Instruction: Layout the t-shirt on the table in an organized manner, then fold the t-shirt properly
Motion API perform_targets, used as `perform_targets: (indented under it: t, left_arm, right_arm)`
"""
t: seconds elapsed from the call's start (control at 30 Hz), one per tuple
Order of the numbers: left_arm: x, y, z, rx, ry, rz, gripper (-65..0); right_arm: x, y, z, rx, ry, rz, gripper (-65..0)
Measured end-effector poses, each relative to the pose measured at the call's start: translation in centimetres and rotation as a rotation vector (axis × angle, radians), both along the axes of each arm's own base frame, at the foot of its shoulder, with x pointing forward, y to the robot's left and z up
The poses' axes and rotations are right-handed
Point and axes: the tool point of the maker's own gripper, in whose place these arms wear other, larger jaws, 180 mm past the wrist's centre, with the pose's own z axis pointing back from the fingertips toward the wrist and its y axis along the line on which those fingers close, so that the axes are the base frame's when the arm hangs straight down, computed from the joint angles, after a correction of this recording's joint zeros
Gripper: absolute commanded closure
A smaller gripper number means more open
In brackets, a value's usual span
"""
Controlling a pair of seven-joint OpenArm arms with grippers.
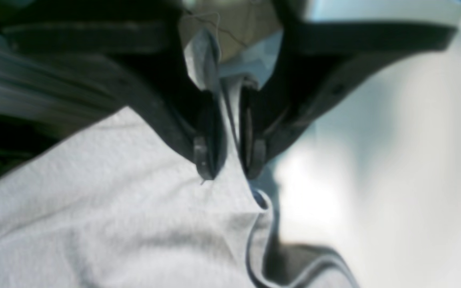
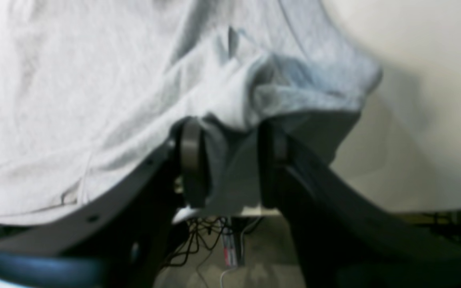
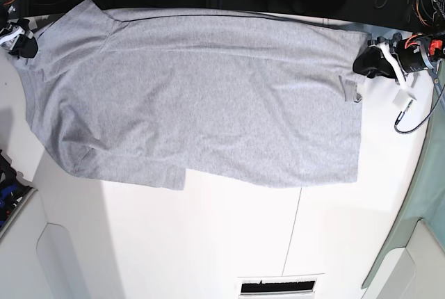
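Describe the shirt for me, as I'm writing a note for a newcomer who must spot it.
On the white table, look along the edge farthest from the base camera, between the two black hands. The shirt is the wide grey cloth spread there, wrinkled at one end. Its soft heather grey sets it apart from the smooth white top around it.

A dark slot (image 3: 277, 287) sits in the white tabletop (image 3: 236, 236) at the bottom.
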Motion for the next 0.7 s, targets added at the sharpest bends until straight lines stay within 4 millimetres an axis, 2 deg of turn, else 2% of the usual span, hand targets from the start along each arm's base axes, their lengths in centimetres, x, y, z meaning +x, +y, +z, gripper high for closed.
perform_targets:
  t: [0.07, 0.17, 0.23, 0.33, 0.4, 0.6, 0.7]
  left_arm:
    - [0.9, 0.0, 0.5, 0.002, -0.022, -0.002, -22.9]
    - [2.1, -0.4, 1.6, 0.007, -0.063, -0.022, -30.5]
    - [2.7, -0.8, 2.4, 0.009, -0.091, -0.037, -30.6]
    - [3.3, -1.3, 3.2, 0.010, -0.120, -0.054, -30.6]
    - [3.7, -1.4, 3.6, 0.011, -0.135, -0.060, -30.6]
    - [6.6, -1.5, 5.7, 0.007, -0.216, -0.058, -30.6]
    - [7.2, -1.5, 6.0, 0.016, -0.225, -0.063, -34.1]
  right_arm:
    - [0.5, 0.0, 0.2, 0.000, -0.011, 0.000, -22.6]
    - [0.6, -0.4, 0.5, -0.006, -0.019, -0.010, -31.4]
    - [0.5, -0.8, 0.6, -0.016, -0.018, -0.018, -34.8]
    - [1.5, -1.5, 1.3, -0.032, -0.052, -0.036, -34.7]
    - [3.2, -2.2, 2.3, -0.055, -0.112, -0.066, -34.7]
    - [9.3, -5.3, 5.5, -0.192, -0.241, -0.153, -34.7]
    - [12.8, -6.3, 5.4, -0.245, -0.226, -0.149, -34.7]
